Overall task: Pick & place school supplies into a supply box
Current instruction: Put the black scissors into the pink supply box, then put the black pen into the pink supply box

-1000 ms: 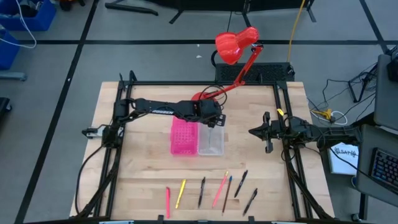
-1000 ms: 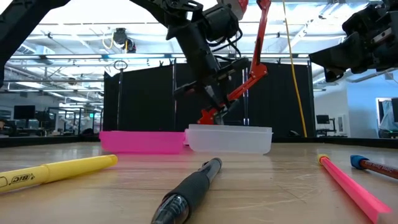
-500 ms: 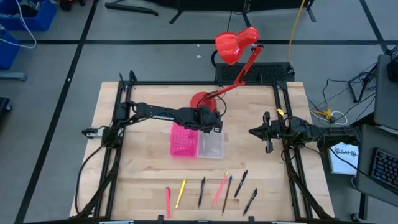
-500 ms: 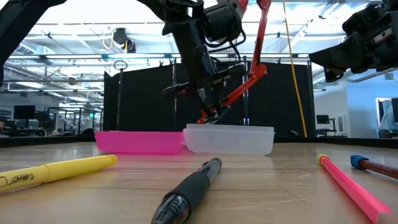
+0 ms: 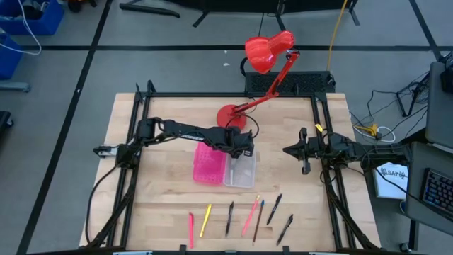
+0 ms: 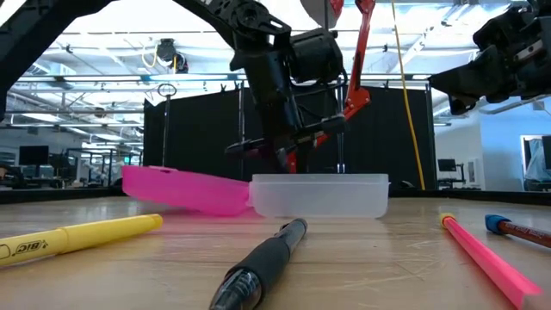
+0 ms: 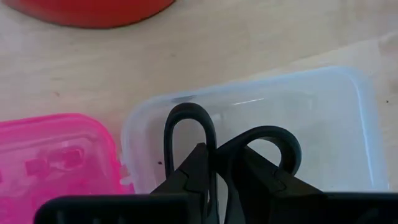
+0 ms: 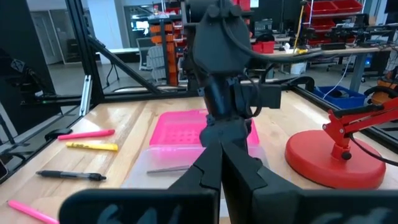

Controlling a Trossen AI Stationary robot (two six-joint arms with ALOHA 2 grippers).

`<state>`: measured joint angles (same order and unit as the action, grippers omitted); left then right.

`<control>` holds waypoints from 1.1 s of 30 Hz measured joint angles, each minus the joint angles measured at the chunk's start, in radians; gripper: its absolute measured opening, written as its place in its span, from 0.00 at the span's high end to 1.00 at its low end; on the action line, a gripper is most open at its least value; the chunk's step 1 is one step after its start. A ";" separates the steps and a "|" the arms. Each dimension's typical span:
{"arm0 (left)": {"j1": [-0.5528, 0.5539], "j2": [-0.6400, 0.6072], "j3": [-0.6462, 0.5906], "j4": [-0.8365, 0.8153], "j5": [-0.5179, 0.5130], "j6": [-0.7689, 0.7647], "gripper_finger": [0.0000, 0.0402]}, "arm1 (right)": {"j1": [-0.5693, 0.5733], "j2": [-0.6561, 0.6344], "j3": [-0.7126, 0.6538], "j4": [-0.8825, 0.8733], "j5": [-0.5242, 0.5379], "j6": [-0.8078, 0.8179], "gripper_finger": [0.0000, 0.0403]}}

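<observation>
Wooden bench [image 5: 156,191] planks carry the supply box [image 5: 225,168], its pink holed half tilted beside the clear half. Directly over the clear half, the left tool [image 7: 217,163] pinches black-handled scissors [image 7: 231,146]; their blades are hidden. Pens [image 5: 244,216] lie well apart. The right tool [image 5: 289,149], fingers together, holds nothing.

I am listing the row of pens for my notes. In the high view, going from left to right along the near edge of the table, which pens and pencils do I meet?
Red pen → yellow pen → black pen → pink pen → blue-capped pen → two black pens at the right end.
</observation>
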<state>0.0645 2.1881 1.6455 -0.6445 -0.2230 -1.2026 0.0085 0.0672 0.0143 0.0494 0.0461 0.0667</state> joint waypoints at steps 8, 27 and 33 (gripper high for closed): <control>0.002 -0.022 0.010 -0.001 0.017 0.023 0.51 | 0.000 0.004 0.000 -0.001 0.000 0.000 1.00; -0.165 -0.641 -0.148 -0.245 -0.302 0.290 0.62 | 0.000 0.019 0.000 -0.013 -0.054 0.071 1.00; -0.269 -0.996 -0.610 -0.007 -0.454 0.332 0.97 | 0.000 0.034 0.000 -0.007 -0.161 0.063 1.00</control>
<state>-0.2047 1.1919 1.0356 -0.6513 -0.6767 -0.8703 0.0082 0.1007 0.0143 0.0423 -0.1147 0.1299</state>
